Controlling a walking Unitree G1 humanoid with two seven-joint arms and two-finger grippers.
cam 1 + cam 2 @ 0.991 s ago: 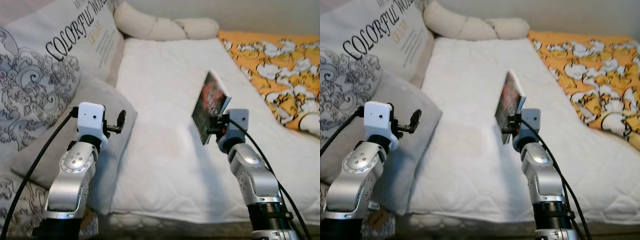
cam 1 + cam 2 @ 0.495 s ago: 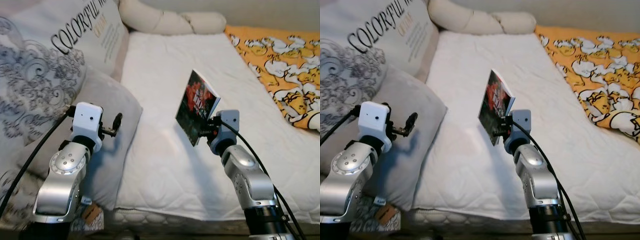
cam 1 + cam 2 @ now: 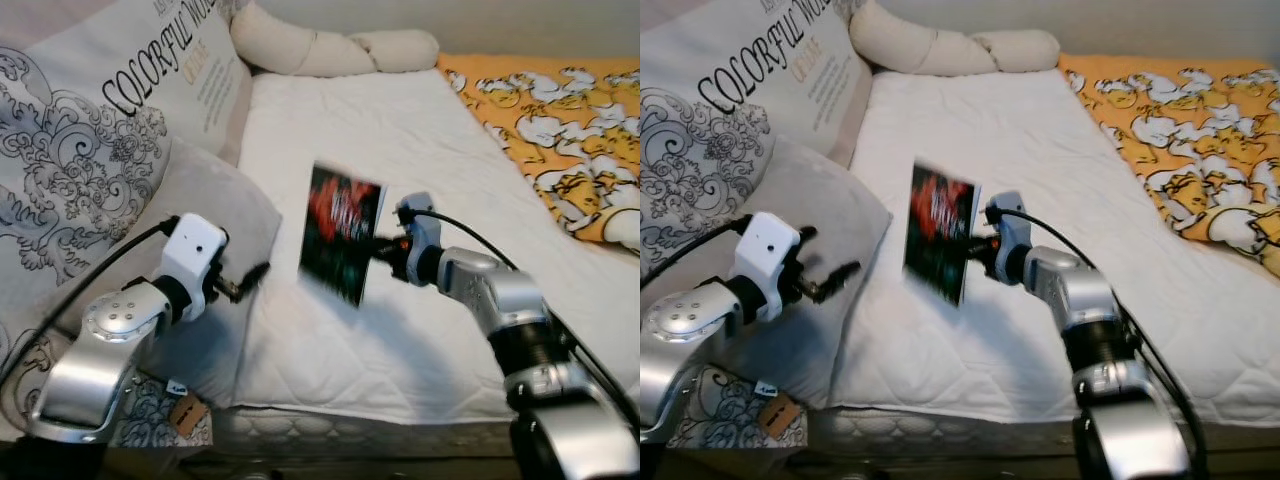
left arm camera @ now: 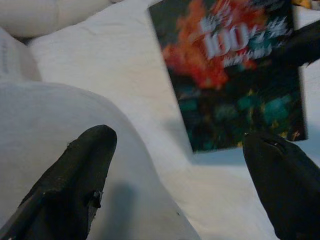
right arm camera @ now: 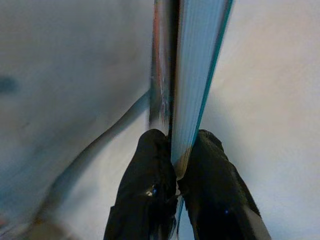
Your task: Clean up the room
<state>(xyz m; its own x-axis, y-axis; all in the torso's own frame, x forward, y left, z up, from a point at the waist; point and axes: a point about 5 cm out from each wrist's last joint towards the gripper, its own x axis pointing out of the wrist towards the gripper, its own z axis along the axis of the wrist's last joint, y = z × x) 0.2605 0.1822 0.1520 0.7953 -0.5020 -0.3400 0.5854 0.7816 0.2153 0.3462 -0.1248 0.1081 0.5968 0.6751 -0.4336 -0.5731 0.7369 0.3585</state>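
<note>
While a second ago the book (image 3: 341, 231) stood tilted above the middle of the bed (image 3: 420, 130), the right tool (image 3: 383, 249) now holds it swung across to the robot's left, cover facing the camera, clear of the mattress and near the grey pillow (image 3: 205, 200). Its fingers (image 5: 150, 200) are clamped on the right-hand edge of the pages. The left tool (image 3: 252, 276) waits with its two fingers spread wide, empty, pointing at the book (a handover looks likely). The book is blurred, so the swing is probably not finished.
</note>
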